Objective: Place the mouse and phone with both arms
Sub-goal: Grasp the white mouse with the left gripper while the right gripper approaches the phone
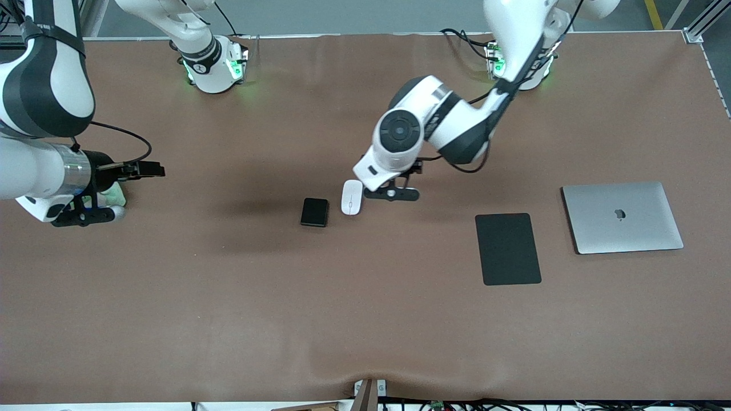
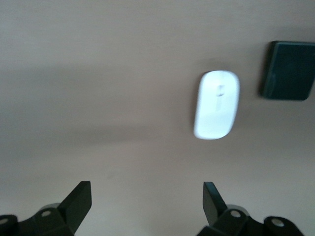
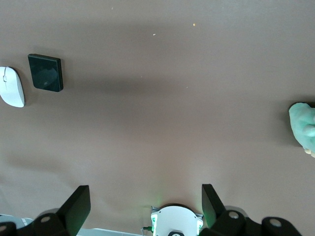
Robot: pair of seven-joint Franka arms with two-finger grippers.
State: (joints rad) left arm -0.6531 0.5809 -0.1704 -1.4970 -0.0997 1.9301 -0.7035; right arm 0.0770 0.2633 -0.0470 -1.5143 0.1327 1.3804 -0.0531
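Note:
The white mouse (image 1: 352, 197) lies on the brown table near the middle, with the small black phone (image 1: 314, 212) just beside it toward the right arm's end. My left gripper (image 1: 393, 194) hangs well above the table beside the mouse, toward the left arm's end. In the left wrist view the left gripper (image 2: 146, 204) is open and empty. The mouse (image 2: 217, 111) and phone (image 2: 288, 70) lie outside its jaws. My right gripper (image 1: 85, 214) waits over the right arm's end of the table, open and empty (image 3: 145, 206). The right wrist view shows the phone (image 3: 45, 73) and mouse (image 3: 12, 87) far off.
A large flat black mat (image 1: 507, 248) and a closed silver laptop (image 1: 621, 217) lie toward the left arm's end. A pale green thing (image 3: 302, 129) shows near the right gripper. The right arm's green-lit base (image 3: 176, 222) shows between that gripper's fingers.

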